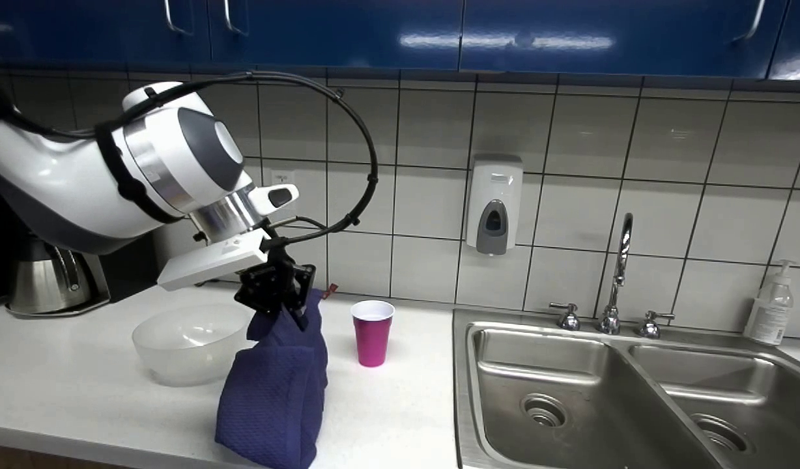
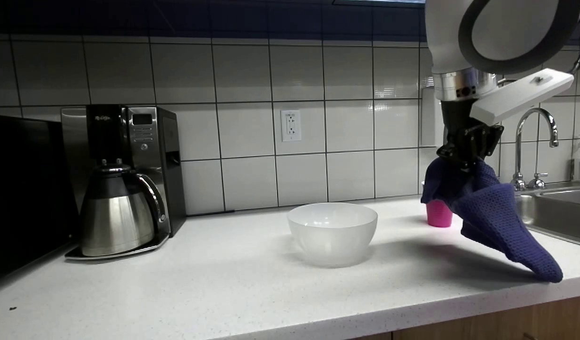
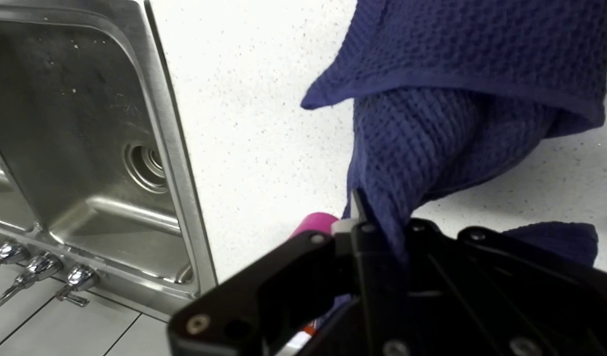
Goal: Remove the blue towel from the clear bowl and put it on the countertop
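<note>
The blue towel [image 1: 276, 397] is bunched at the top and hangs from my gripper [image 1: 290, 318], over the countertop [image 1: 400, 417] to the sink side of the bowl. In an exterior view the towel [image 2: 502, 222] slants down to near the counter's front edge; I cannot tell if its lower end touches the counter. In the wrist view the gripper [image 3: 382, 217] is shut on a fold of the towel [image 3: 432, 133], which partly hides the fingertips. The clear bowl [image 1: 185, 355] stands upright on the counter with no towel in it; it also shows in an exterior view [image 2: 332, 241].
A pink cup [image 1: 372, 339] stands close behind the towel. The steel sink [image 1: 464, 391] with its faucet [image 1: 614, 286] lies beyond the cup. A coffee maker [image 2: 148, 141] with a carafe [image 2: 117, 222] stands on the bowl's far side. Blue cabinets [image 1: 335, 32] hang above.
</note>
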`<state>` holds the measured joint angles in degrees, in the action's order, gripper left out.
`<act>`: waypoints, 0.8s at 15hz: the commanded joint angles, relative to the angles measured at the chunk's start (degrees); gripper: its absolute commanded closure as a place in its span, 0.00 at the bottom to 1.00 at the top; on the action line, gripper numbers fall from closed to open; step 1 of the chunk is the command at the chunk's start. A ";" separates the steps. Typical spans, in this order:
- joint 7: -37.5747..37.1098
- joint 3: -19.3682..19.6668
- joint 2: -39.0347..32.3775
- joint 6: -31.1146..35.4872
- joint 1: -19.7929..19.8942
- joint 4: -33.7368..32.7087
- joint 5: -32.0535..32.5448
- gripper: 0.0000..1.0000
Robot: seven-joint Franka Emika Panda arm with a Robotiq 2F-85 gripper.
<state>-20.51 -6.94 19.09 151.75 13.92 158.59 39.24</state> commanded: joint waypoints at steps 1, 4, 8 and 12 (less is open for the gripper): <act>-5.62 -1.57 -6.03 1.65 2.99 -3.07 6.45 0.99; -8.85 -1.06 -8.89 1.52 3.27 -4.89 10.36 0.99; -9.98 -0.67 -10.92 0.57 2.25 -6.16 10.42 0.55; -7.80 -0.97 -9.60 -0.21 0.60 -5.25 7.80 0.26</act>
<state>-28.42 -7.02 8.63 152.84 15.54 153.50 48.09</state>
